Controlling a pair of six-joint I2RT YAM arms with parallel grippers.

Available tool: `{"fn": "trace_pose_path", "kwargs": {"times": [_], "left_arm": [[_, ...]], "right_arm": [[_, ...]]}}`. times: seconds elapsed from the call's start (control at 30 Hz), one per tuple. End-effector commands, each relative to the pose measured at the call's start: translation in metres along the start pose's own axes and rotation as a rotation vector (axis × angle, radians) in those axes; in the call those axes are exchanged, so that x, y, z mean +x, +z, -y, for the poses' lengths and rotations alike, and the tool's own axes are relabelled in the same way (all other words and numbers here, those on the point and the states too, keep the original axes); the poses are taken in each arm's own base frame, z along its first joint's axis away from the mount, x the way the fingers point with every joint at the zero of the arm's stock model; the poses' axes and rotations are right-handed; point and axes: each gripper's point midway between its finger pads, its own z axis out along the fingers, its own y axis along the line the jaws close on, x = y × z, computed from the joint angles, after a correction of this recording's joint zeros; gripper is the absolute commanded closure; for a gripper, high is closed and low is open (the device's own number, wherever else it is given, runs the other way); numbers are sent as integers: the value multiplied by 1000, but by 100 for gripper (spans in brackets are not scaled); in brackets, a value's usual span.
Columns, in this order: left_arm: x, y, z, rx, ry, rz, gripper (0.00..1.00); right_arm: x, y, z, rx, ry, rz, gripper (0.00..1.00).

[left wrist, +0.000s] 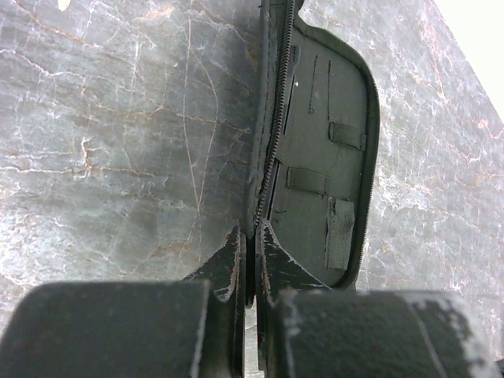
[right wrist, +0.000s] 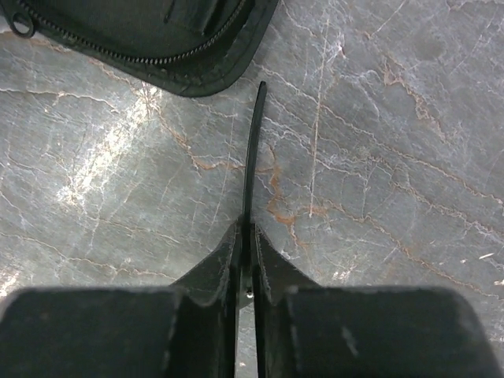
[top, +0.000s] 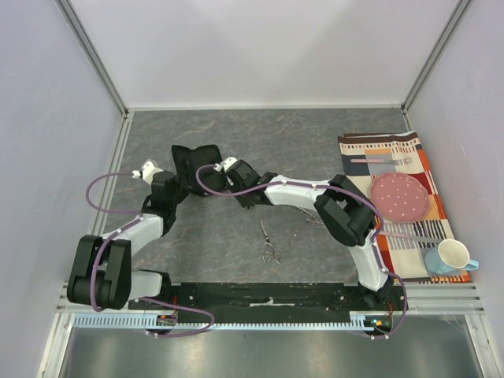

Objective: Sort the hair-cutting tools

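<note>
Right wrist view: the right gripper (right wrist: 246, 232) has its jaws clenched on the near end of a thin black stick-like tool (right wrist: 250, 173). The rest of the tool runs straight out from the jaws toward 12 o'clock, over the grey marbled worktop (right wrist: 378, 157). I cannot tell whether it touches the surface. Its tip stops just short of the rounded corner of a flat black zip pouch (right wrist: 173, 47), which lies at 11 o'clock from the jaws. Tip and pouch are apart.

Left wrist view: the left gripper (left wrist: 250, 240) has its jaws pinched tight on the zip edge of that pouch. The pouch lies open, its lining and elastic loops showing, and stretches away toward 1 o'clock.

Top external view: a pair of silver metal scissors with ring handles (top: 269, 240) lies flat on the worktop at about 5 o'clock from the right gripper. It is well apart from both sets of jaws, its rings toward the near edge. A second pair of silver scissors (top: 315, 221) lies at 2 o'clock from the first, partly hidden under the right arm.
</note>
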Motion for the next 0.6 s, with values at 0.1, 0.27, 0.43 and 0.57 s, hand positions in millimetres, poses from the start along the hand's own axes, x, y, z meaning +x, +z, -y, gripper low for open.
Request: {"fn": "trace_pose_path", "kwargs": {"times": [0.1, 0.27, 0.43, 0.57], "left_arm": [[0, -11, -2, 26, -33, 28, 98], [7, -15, 0, 57, -25, 5, 98], [17, -26, 3, 85, -49, -24, 95], [36, -38, 6, 124, -61, -89, 75]], "right_arm": [[9, 5, -1, -10, 8, -2, 100], [2, -14, 5, 4, 19, 33, 100], [-1, -52, 26, 86, 34, 52, 100], [-15, -92, 34, 96, 44, 112, 100]]}}
